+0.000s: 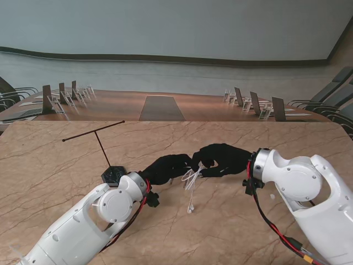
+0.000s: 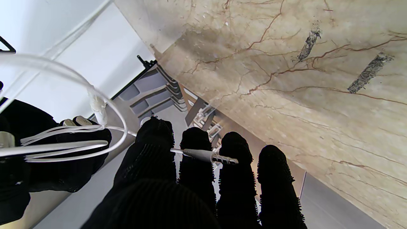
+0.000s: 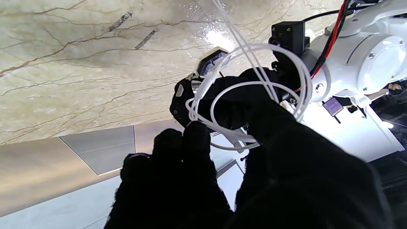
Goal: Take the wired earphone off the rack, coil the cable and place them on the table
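Nearest to me, the two white arms rise from the corners, and between them a short tail of cable (image 1: 191, 199) hangs down toward the worktop (image 1: 231, 232), its end hanging free above the marble.

Just beyond, the left hand (image 1: 165, 168) and the right hand (image 1: 223, 159) meet fingertip to fingertip over the middle of the worktop. The earphone (image 1: 192, 178) is off the rack and sits between them as a bundle of white loops. The right hand's fingers (image 3: 194, 140) are closed on several turns of cable (image 3: 248, 95), pinching them against the thumb. In the left wrist view the plug (image 2: 206, 156) lies across the left hand's fingers (image 2: 194, 165), which stand nearly straight; I cannot tell whether that hand truly grips anything or only supports the plug and cable.

My reading is that the coiling step is in hand and well along. The next move calls for gathering the hanging tail into the loops without letting the held turns spring apart, then lowering the bundle to the marble.

Left of the hands and slightly farther, the rack (image 1: 113, 174) stands on its dark base, its thin crossbar reaching out leftward; that is the one thing to keep clear of. Right of the hands and nearer to me the worktop offers open room. The far edge lies well beyond the hands.
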### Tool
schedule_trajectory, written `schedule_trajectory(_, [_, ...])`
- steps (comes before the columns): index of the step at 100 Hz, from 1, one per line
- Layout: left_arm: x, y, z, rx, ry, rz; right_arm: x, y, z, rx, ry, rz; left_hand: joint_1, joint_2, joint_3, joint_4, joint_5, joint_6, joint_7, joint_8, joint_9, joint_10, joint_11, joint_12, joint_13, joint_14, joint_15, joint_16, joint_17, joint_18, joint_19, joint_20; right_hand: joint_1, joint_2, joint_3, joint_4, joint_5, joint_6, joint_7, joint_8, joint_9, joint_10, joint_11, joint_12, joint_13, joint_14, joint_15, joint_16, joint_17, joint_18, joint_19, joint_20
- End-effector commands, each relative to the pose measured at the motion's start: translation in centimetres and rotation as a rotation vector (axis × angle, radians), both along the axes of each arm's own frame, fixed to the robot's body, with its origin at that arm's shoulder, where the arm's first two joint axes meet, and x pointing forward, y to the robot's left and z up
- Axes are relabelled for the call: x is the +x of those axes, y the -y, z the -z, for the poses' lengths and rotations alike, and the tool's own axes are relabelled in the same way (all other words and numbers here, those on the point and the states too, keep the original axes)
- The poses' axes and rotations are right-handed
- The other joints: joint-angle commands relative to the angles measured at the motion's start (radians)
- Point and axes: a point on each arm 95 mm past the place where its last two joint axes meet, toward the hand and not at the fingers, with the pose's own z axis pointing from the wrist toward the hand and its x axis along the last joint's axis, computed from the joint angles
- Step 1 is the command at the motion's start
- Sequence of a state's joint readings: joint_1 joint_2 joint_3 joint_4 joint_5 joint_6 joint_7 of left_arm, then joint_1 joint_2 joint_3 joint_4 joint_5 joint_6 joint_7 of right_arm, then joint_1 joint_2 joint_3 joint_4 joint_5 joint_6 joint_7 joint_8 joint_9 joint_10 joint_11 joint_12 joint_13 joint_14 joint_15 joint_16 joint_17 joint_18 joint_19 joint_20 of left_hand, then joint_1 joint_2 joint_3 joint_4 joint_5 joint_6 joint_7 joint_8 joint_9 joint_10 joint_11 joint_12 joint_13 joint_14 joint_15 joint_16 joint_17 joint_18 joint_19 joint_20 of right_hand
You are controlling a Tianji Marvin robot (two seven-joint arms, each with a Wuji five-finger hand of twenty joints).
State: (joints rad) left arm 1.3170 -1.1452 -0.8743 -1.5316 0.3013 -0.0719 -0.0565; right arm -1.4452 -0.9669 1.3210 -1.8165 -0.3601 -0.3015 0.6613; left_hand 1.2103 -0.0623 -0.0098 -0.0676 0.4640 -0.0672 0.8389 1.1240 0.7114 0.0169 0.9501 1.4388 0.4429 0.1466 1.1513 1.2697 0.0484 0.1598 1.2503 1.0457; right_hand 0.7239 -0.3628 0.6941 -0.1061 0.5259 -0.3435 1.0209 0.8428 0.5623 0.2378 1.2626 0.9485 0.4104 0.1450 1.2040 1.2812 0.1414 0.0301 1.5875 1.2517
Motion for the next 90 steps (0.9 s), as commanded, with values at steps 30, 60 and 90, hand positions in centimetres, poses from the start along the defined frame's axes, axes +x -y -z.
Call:
schedule_trajectory(30, [0.2,0.7,0.0,0.031,-0.015,0.027,0.4,-0.7,-0.1,0.069,-0.001,-0.018,0.035,-0.04,0.004,0.027,0.012,0.009,0.005,-0.16,-0.027,0.003,-0.123,-0.024,-0.031,0.008,-0.087,-0.061,-0.022,0.001,-0.035,-0.071,0.081,0.057,0.174,0.066,0.083,-0.047,0.235,0.034,0.121,0.102,0.051,-0.072,0.087,0.135,0.073,-0.055,0.046,-0.034,0.011,0.033])
schedule_trajectory(60, [0.5,1.5,-0.3,0.062,-0.019,0.059,0.7,-1.5,-0.7,0.117,0.003,-0.055,0.034,-0.072,0.034,0.037,0.043,0.086,0.012,-0.36,0.048,0.033,-0.206,-0.086,0.069,0.063,-0.109,-0.109,0.053,0.064,-0.017,-0.079,0.073,0.042,0.191,0.078,0.11,-0.054,0.232,0.059,0.134,0.105,0.047,-0.078,0.101,0.14,0.077,-0.07,0.065,-0.019,0.014,0.023])
schedule_trajectory(90, [0.8,1.5,-0.6,0.052,0.028,0.063,0.5,-1.8,-0.5,0.118,-0.014,-0.074,-0.076,-0.158,0.18,0.014,0.151,-0.044,-0.032,-0.346,-0.158,0.018,-0.306,0.001,-0.17,-0.011,-0.216,-0.097,-0.105,-0.025,-0.216,-0.148,0.062,0.037,0.203,0.087,0.128,-0.06,0.217,0.088,0.142,0.108,0.044,-0.082,0.111,0.147,0.082,-0.085,0.074,-0.008,0.018,0.014])
